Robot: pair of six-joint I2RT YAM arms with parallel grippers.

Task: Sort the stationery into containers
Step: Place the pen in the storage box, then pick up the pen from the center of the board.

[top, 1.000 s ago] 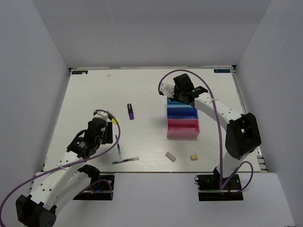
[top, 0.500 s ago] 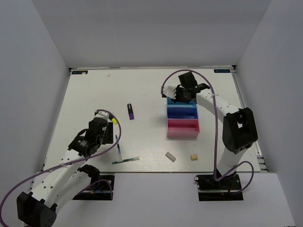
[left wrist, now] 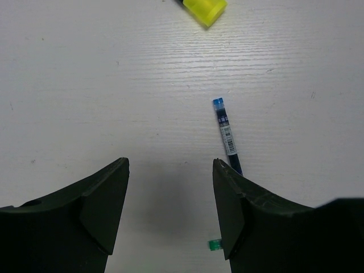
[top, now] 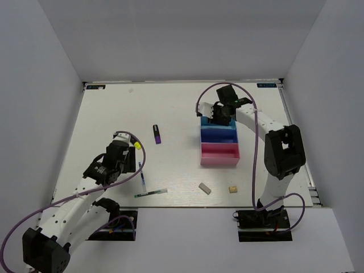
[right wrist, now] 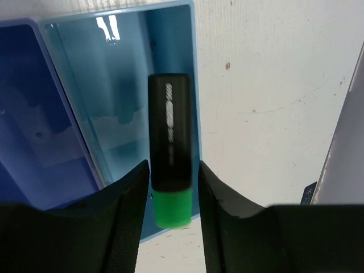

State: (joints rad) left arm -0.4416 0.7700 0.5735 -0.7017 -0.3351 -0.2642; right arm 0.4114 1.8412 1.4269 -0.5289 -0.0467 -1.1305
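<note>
Right wrist view: we saw the green-capped highlighter (right wrist: 169, 131) sitting between the fingers of the right claw (right wrist: 173, 166), over the light blue tray (right wrist: 114, 114) beside the dark blue tray (right wrist: 23, 114). We could not tell if that claw was clamping it or loose around it. The left claw (left wrist: 170, 165) was spread wide, holding nothing, above the table (left wrist: 85, 85) near a blue pen (left wrist: 227, 133) and a yellow-capped highlighter (left wrist: 206, 8). The grey eraser (top: 205, 188) and tan eraser (top: 232, 189) lay near the pink tray (top: 219, 153).
</note>
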